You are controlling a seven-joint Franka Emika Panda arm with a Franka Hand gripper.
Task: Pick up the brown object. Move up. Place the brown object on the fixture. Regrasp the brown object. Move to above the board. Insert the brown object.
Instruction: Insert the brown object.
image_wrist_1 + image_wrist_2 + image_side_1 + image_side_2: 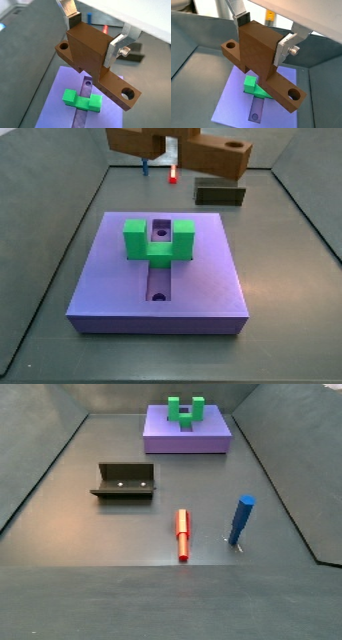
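**Brown piece held high above the board's slot**

Brown and T-shaped, the brown object (93,60) hangs clamped in the gripper (93,37). In both wrist views the silver fingers (286,46) press on opposite faces of its thick stem, and the holed bar runs crosswise beneath them. In a side view the piece (181,150) sits at the upper edge of the picture, high above the worktop (294,278), with most of the gripper out of shot.

The relation that matters is vertical. The board (160,278) lies below the held piece. Its lengthwise slot (159,278) runs from 12 to 6 o'clock in that side view, and the green U-shaped block (158,240) straddles the slot's middle. In a wrist view the bar crosses the slot at an angle, from about 10 o'clock to 4 o'clock against the slot's run. Whether the stem is exactly over the opening cannot be told.

My judgement is that the gripper is above the board with insertion left to do, and the descent will depend on lining the stem up with the gap in the block.

The fixture (123,481) stands empty, well apart from the board. A red stick (183,534) and a blue peg (241,519) lie toward 4 o'clock of it.
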